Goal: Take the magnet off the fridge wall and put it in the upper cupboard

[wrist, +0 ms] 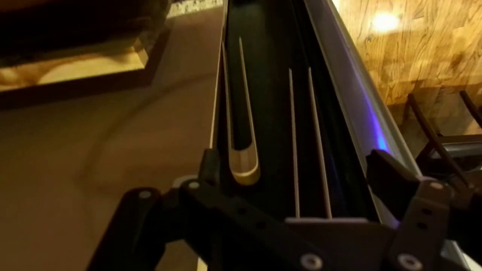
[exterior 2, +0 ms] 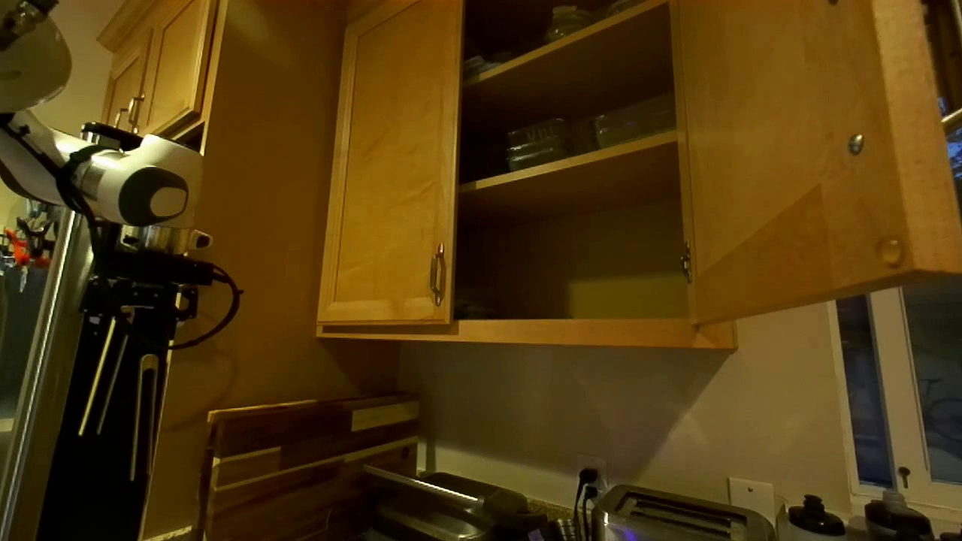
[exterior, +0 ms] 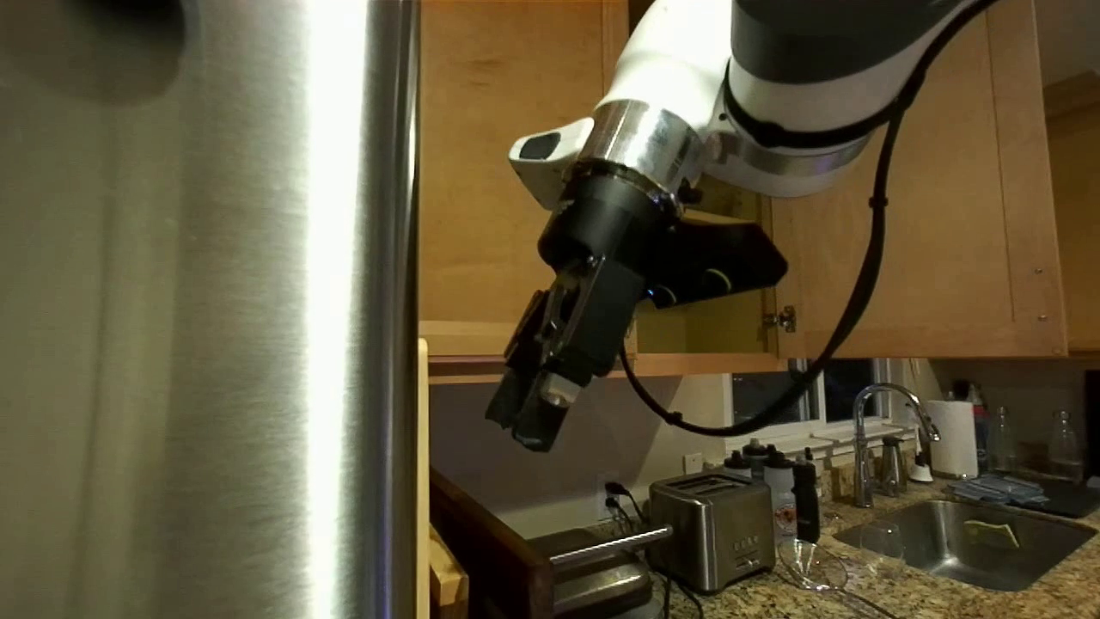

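At nine o'clock in an exterior view stands the fridge (exterior: 223,344); down its three-o'clock edge shows a pale strip I judge to be a wooden panel's edge. The wrist view has two pairs of strips (wrist: 244,165) on the dark side; which is meant, I cannot tell. The gripper (wrist: 297,171) has its fingers spread, pinching nothing visible, so grasping, removal and stowing all seem left. At one o'clock in an exterior view, the cupboard (exterior 2: 571,331) is ready, its door (exterior 2: 782,165) swung out; glassy dishes (exterior 2: 537,143) sit on the lower shelf (exterior 2: 571,161), a jar (exterior 2: 567,21) above. At four o'clock in an exterior view, the sink (exterior: 932,550) holds something yellow (exterior: 993,531).
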Motion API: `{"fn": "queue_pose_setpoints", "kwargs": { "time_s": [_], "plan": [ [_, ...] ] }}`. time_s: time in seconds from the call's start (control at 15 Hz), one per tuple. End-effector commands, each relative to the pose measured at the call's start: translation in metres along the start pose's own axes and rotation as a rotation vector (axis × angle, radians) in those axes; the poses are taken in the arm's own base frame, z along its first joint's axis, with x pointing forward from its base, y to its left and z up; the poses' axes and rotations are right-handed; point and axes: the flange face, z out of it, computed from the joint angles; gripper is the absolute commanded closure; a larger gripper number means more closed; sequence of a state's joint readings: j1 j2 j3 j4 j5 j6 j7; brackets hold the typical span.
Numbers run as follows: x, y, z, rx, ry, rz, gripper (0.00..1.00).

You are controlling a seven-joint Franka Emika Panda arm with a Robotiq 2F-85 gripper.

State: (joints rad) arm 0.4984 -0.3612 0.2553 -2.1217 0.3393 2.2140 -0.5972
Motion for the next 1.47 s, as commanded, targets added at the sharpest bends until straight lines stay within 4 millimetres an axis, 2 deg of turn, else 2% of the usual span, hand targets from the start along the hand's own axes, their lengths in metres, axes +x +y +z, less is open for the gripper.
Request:
{"fn": "queue_pose_setpoints", "kwargs": {
  "time_s": [0.0,0.27,0.33,0.47,0.6,1.2,1.4],
  "plan": [
    [0.031,-0.004,-0.007,0.034,0.097,-0.082,0.0],
    [0.055,-0.007,-0.003,0.086,0.132,-0.141,0.01],
    [0.059,-0.006,-0.001,0.098,0.137,-0.148,0.04],
    [0.065,-0.003,0.003,0.12,0.143,-0.154,0.28],
    [0.063,0.001,0.003,0.114,0.136,-0.153,0.35],
    [0.056,-0.002,-0.001,0.163,0.098,-0.172,0.91],
    [0.055,0.001,0.0,0.165,0.096,-0.174,0.89]
  ]
}}
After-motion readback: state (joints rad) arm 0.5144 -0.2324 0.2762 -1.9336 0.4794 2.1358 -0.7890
